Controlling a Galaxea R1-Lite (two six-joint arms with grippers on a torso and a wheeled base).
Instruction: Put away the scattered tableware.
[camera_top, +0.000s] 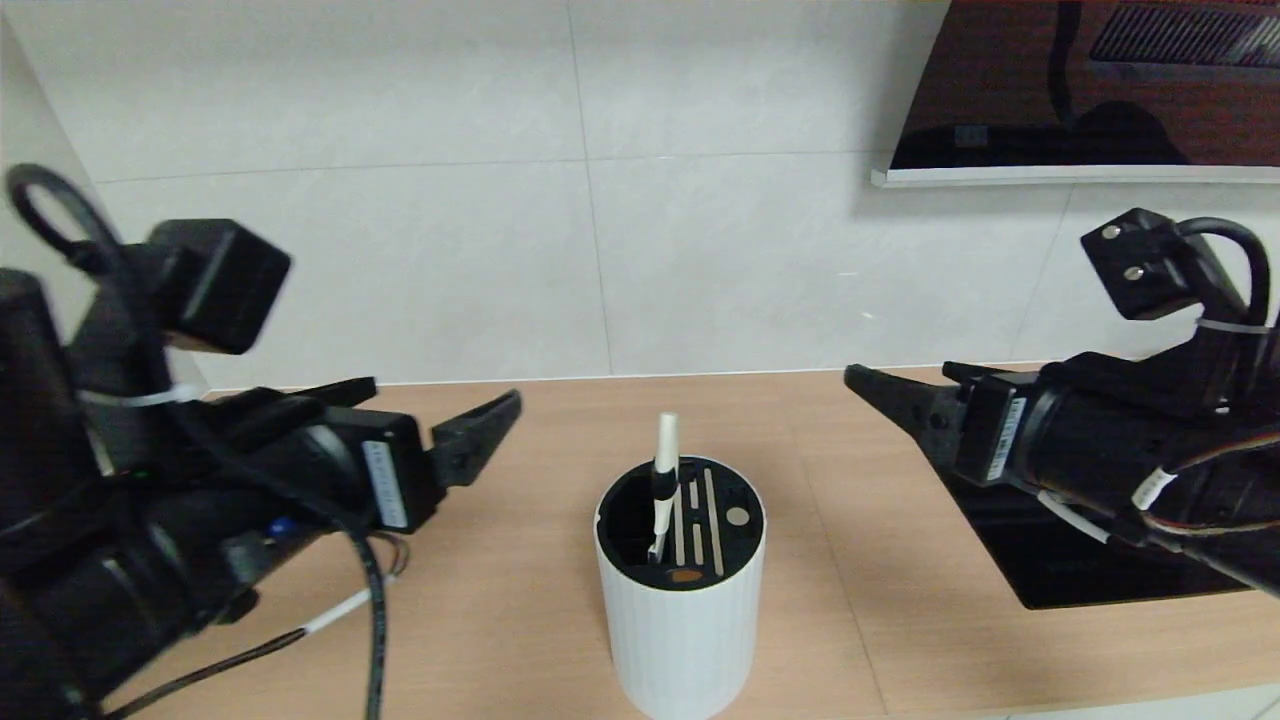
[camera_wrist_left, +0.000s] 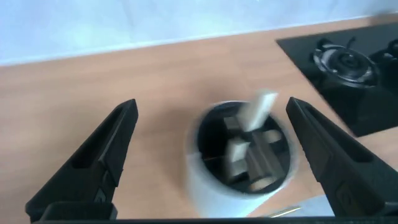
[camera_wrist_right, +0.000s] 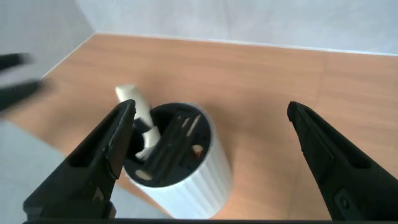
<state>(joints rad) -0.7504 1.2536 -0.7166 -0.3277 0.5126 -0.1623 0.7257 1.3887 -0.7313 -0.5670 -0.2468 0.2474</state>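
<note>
Holder (camera_top: 680, 620): white ribbed cylinder with a black slotted top, on smooth wooden counter (camera_top: 520, 600) at 6 o'clock. White-handled utensil (camera_top: 665, 450) stands upright in its opening. Left gripper (camera_top: 445, 392) is at the holder's 10 o'clock and right gripper (camera_top: 897, 372) at its 2 o'clock, both level with jaws wide and nothing between them. Glossy black cooktop (camera_top: 1050, 570) at 3 o'clock. Gripper stickers are too small to read.

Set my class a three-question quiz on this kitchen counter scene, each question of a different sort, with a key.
1. True or false: the left gripper is shut on the white-handled utensil.
2. Where is the utensil? A in a sink; B standing in the white holder; C on a plate.
3. Fill in: the black hob lies on the holder's ___ side, by the robot's sides.
Key: 1 false, it is open and empty; 2 B; 3 right.
</note>
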